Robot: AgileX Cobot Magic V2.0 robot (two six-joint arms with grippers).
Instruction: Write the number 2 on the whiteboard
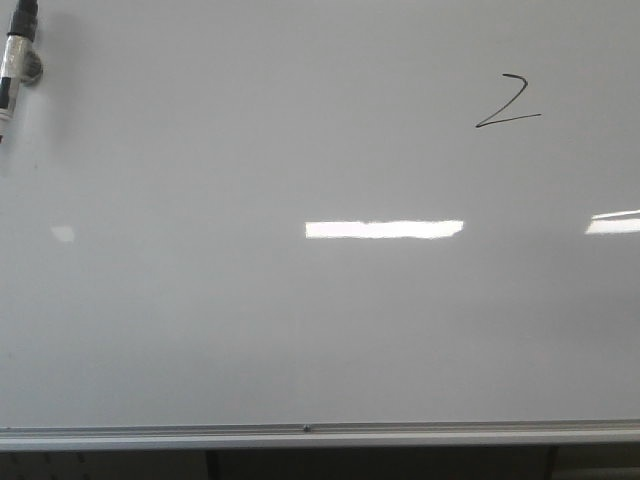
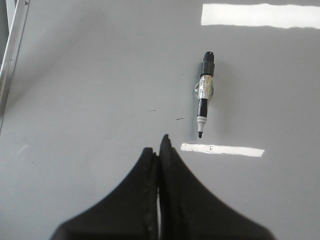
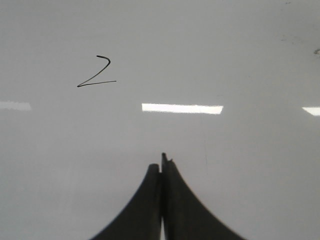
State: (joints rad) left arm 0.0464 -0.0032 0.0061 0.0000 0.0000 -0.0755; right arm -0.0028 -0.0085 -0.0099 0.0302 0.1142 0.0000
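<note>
The whiteboard is a large glossy pale grey surface that fills the front view, with a silver frame edge along its near side. A thin black number 2 is drawn at its upper right, and the number 2 also shows in the right wrist view. A black-capped marker rests against the board at the far left; the marker lies uncapped ahead of my left gripper. My left gripper is shut and empty. My right gripper is shut and empty, held over bare board beside the 2.
Bright rectangular light reflections lie across the board's middle and right edge. An aluminium frame rail runs along one side in the left wrist view. Small dark specks mark the board near the marker.
</note>
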